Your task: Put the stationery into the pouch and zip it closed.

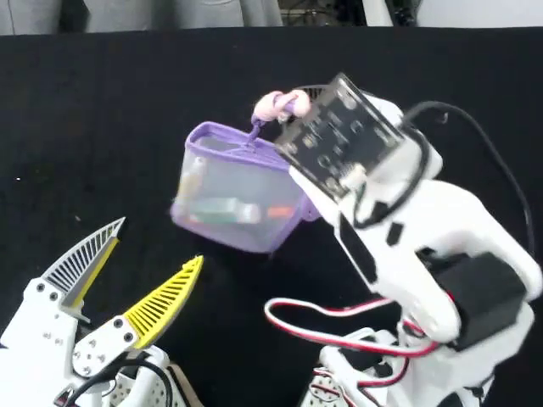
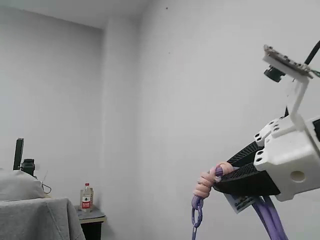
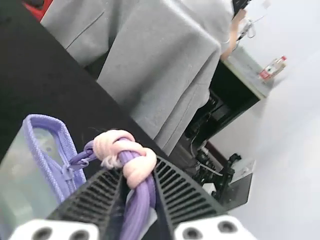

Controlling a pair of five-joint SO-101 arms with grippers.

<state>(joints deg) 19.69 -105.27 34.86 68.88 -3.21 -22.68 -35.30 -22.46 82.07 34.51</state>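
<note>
Both right gripper (image 3: 136,169) jaws pinch the pouch (image 1: 237,199) strap (image 3: 139,200), apparently tight

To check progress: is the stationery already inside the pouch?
Inside. The stationery shows through the clear wall of the pouch.

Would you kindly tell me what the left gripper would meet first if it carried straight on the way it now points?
Most likely the pouch, held by the right gripper: in the high view the open left gripper points at its near side. Height is unclear, so it might miss it.
</note>
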